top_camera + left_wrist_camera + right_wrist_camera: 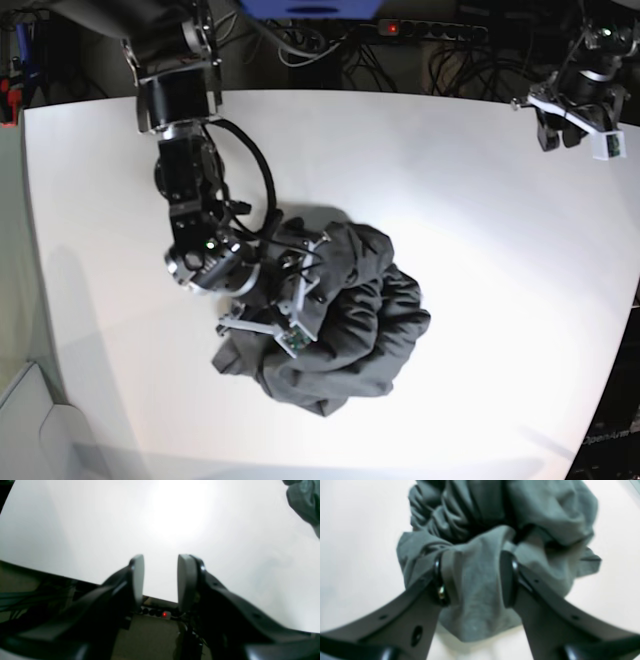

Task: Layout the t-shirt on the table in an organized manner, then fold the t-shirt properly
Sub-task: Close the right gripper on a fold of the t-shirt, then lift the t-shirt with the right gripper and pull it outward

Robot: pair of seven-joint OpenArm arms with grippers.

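Observation:
The dark grey t-shirt (365,310) lies crumpled in a heap near the middle of the white table (480,200). My right gripper (278,315) hovers above the heap's left side. In the right wrist view its jaws (473,580) stand part open above the t-shirt (557,512), with the cloth below and nothing between them. My left gripper (572,125) hovers over the table's far right corner, well away from the cloth. It is open (160,572) with nothing between the pads. Only a corner of the t-shirt (303,500) shows in that view.
Bare white table (75,530) surrounds the heap on all sides. A power strip with a red light (163,614) lies past the table's back edge among dark cables (300,45). The table's curved front edge runs along the bottom of the base view.

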